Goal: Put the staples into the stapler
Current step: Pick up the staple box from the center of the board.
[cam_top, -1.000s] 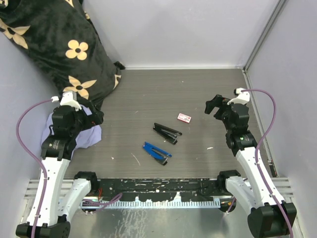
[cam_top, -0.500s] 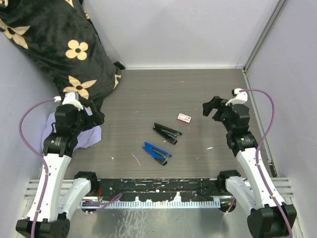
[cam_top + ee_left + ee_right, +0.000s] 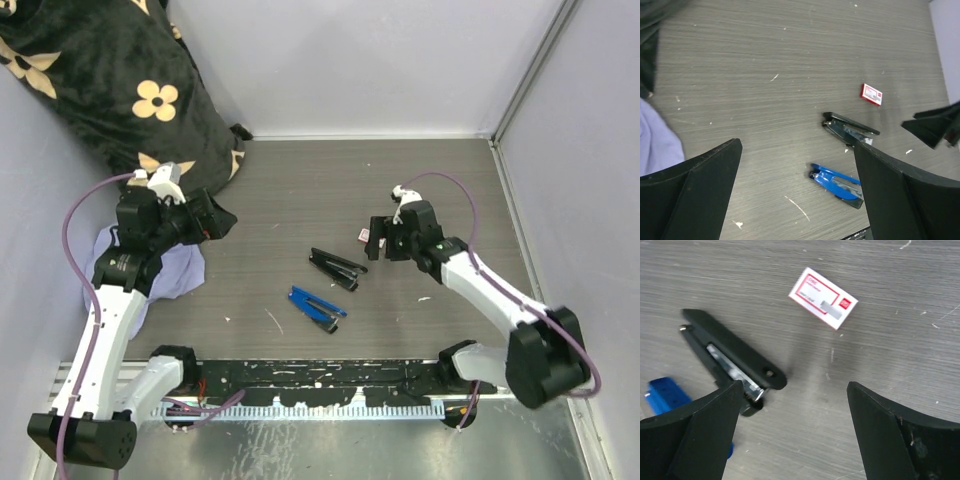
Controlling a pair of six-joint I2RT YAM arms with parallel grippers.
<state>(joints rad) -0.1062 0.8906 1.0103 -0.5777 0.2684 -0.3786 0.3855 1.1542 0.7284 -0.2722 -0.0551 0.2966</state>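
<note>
Overhead, I see my right end effector [image 3: 378, 236] reaching in over the box of staples [image 3: 363, 237]. The box lies flat on the surface [image 3: 300, 180], just right of the black stapler [image 3: 337, 267], and the blue stapler [image 3: 317, 307] sits nearer my side. My left end effector [image 3: 220, 218] hangs released and holds nothing. It is well apart from all three, beside the flowered cushion [image 3: 120, 90] and above a lilac cloth [image 3: 170, 272]. From up here the right arm covers most of the box, so I cannot judge my alignment.

Through the left wrist camera the layout is unobstructed: the box of staples [image 3: 871, 94], black stapler [image 3: 850, 131] and blue stapler [image 3: 837, 181] lie in a loose diagonal, none touching. The right arm's dark tip only pokes in at the edge.

Only the right wrist camera shows what I need. Its jaws stand wide with nothing between them. The box of staples [image 3: 823, 298] lies label up and skewed, ahead of the gap rather than inside it. The black stapler [image 3: 732, 357] appears hinged open, with a metal channel showing.

I judge the step in hand is picking up the box. I would move forward until it sits centred between the jaws, turn the wrist to match its skew, and go low because it is thin. The jaw on the stapler's side should stay off the stapler.
</note>
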